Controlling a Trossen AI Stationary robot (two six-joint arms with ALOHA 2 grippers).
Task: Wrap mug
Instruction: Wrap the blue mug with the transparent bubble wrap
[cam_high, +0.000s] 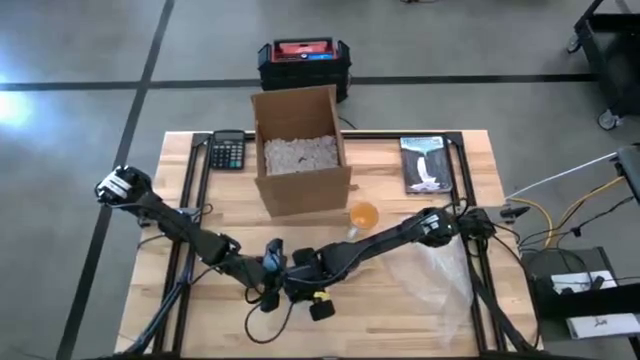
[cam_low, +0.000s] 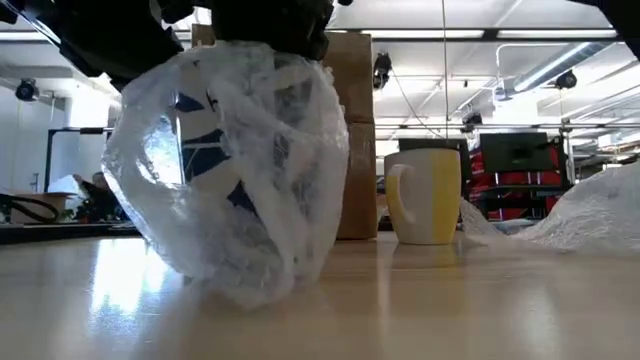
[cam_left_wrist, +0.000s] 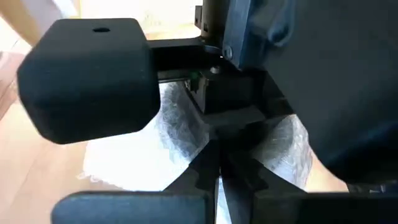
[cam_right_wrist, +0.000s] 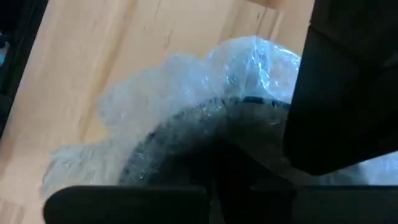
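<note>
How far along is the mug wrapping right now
Done: one mug, white with blue markings, already sits inside bubble wrap near the table's front edge. In hand: the left gripper and right gripper meet over that bundle, apparently working the wrap. Left: the wrap looks loose, a yellow mug stands bare by the cardboard box, and more wrap lies unused.

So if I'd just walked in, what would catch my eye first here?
Probably the crinkly bubble-wrap bundle at the table's front, with a blue-and-white mug showing through it and both arms meeting right over it. Behind it stands a bare yellow mug, beside an open cardboard box of packing filler.
</note>
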